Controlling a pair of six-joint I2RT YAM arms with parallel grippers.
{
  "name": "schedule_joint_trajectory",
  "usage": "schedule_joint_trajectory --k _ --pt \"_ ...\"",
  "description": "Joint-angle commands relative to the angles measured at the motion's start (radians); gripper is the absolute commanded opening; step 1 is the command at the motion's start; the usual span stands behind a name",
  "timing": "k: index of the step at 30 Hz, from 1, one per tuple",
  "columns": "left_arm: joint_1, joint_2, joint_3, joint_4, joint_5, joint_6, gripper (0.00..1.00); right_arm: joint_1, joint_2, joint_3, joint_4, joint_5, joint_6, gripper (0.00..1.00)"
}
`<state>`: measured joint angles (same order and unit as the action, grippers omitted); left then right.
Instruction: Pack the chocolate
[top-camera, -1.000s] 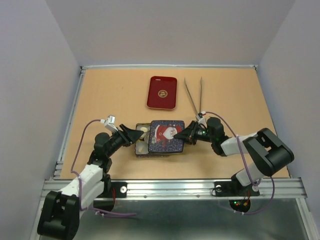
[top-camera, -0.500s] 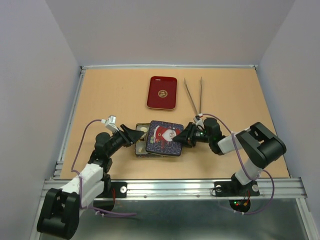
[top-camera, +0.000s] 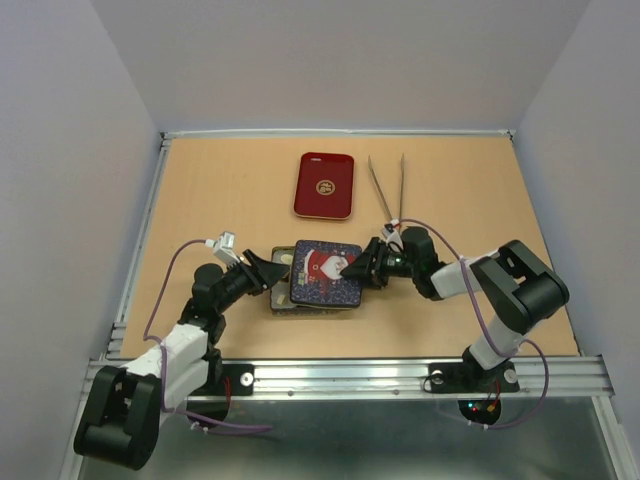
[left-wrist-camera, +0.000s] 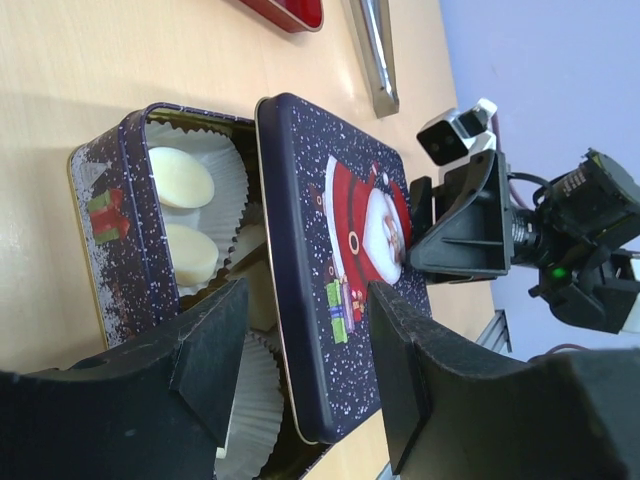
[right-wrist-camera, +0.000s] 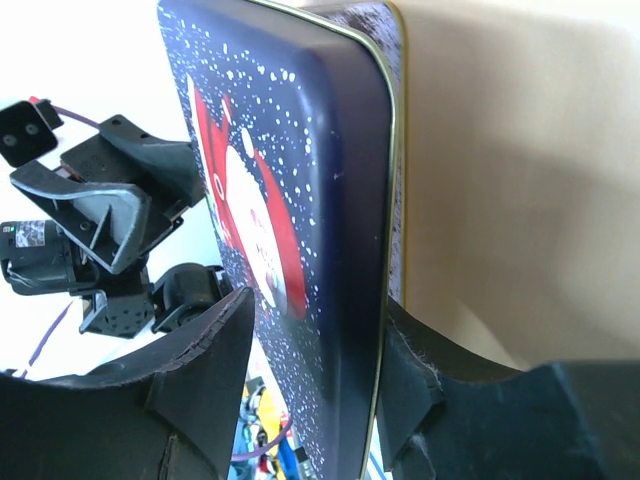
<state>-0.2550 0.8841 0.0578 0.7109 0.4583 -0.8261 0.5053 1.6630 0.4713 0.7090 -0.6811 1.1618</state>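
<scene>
The chocolate shows in the left wrist view as two round cream-white pieces (left-wrist-camera: 180, 176) in white fluted paper cups (left-wrist-camera: 232, 180) inside a dark blue snow-speckled tin (left-wrist-camera: 110, 240). More pieces lie half hidden under the lid. The Santa lid (top-camera: 325, 272) lies askew over most of the tin (top-camera: 281, 283), leaving its left end uncovered. My right gripper (top-camera: 352, 268) is opening at the lid's right edge (right-wrist-camera: 300, 200). My left gripper (top-camera: 272, 272) is open at the tin's left end, its fingers (left-wrist-camera: 215, 350) straddling the lid's near corner.
A red rectangular tin (top-camera: 324, 185) lies farther back at the middle of the table. Long metal tweezers (top-camera: 388, 190) lie to its right, just behind the right arm. Grey walls enclose the table on three sides.
My right gripper has pushed the Santa lid leftward over the tin, covering more of the cups. The left gripper has barely moved.
</scene>
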Motion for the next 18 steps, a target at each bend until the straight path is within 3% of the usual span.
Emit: schedule_joint_trajectory --k 1,10,18 --pt "-0.007 0.003 -0.018 0.051 -0.006 0.025 0.62 0.002 0.012 0.065 -0.032 -0.012 -0.059 0.54" --pt "-0.009 -0.034 -0.032 0.041 -0.030 0.022 0.63 0.009 0.034 0.092 -0.078 -0.014 -0.085 0.54" --pt "-0.010 -0.105 -0.032 -0.070 -0.115 0.041 0.63 0.027 0.041 0.107 -0.082 -0.014 -0.085 0.54"
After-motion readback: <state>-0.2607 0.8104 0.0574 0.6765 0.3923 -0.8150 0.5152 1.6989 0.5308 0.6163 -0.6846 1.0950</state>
